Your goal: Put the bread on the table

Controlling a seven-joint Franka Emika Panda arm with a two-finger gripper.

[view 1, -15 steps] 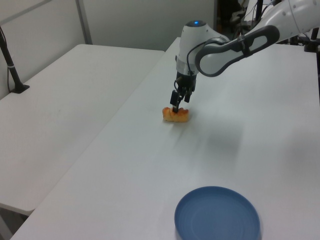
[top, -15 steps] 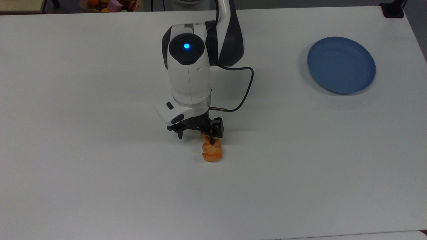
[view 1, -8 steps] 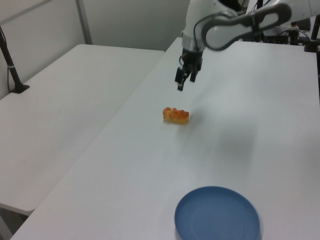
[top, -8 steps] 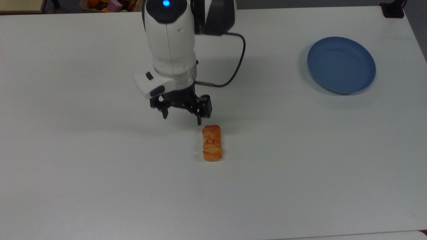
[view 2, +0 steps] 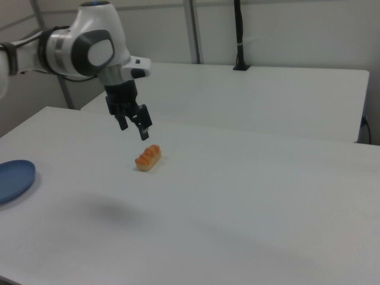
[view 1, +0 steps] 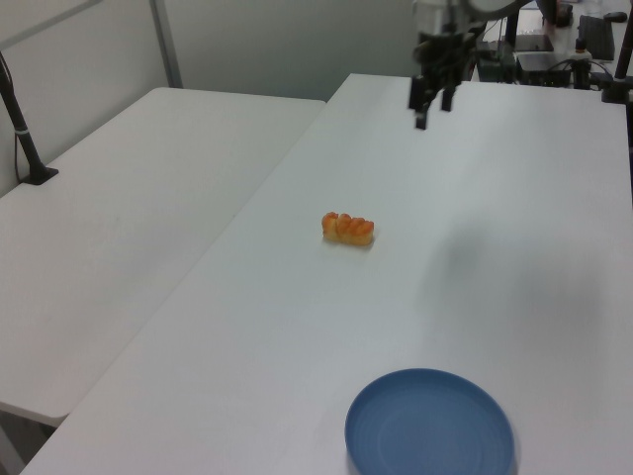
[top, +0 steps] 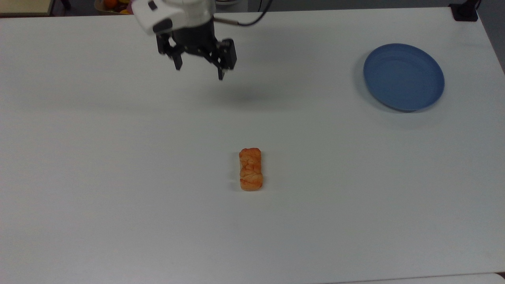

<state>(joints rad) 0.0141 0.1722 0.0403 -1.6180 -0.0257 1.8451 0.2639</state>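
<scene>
The bread point(top: 251, 169), a small orange-brown braided loaf, lies alone on the white table point(top: 118, 197), near the middle. It also shows in the left view as the bread point(view 1: 348, 229) and in the right view as the bread point(view 2: 148, 157). My gripper point(top: 199, 73) hangs open and empty high above the table, well away from the loaf toward the top view's upper left. The gripper point(view 1: 430, 111) is up near the far end in the left view, and the gripper point(view 2: 134, 130) is above and left of the loaf in the right view.
A round blue plate point(top: 403, 76) lies at the top view's upper right, with nothing on it; the plate point(view 1: 429, 428) is at the left view's bottom. A second white table point(view 1: 119, 208) stands beside this one. A black clamp point(top: 464, 11) sits on the far right corner.
My gripper rose from the bread and drew back toward the top view's upper left. The loaf stays where it was.
</scene>
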